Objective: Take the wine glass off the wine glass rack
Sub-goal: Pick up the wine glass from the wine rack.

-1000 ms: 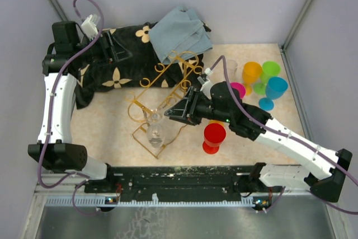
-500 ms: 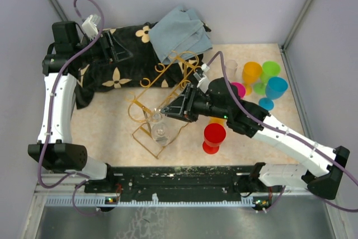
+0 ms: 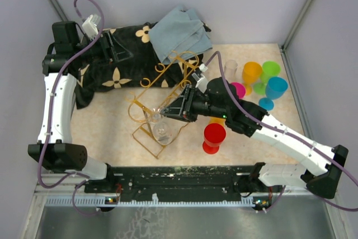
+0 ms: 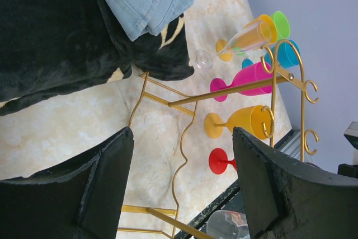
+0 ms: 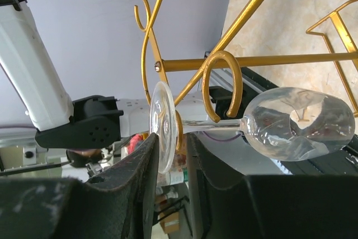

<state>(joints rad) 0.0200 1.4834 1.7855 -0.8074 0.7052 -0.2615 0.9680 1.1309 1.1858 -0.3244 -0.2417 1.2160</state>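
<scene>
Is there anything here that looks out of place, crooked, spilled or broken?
Nothing is spilled or broken. The wine glass rack stands diagonally on the table, and a crumpled black cloth, with a blue-grey cloth lying on it, reaches the rack's far end.

You've got a black floral cloth [image 3: 120, 65] back left, blue towel [image 3: 182, 33] on it; red [image 3: 213, 136], orange [image 3: 251, 72], green [image 3: 271, 70], blue [image 3: 276, 88] and pink [image 3: 239, 89] cups at right.

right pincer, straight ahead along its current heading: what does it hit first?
Likely the wine glass: its foot disc sits edge-on between the tips of the right pincer. Right behind comes the gold hook of the wine glass rack, around the stem.
</scene>
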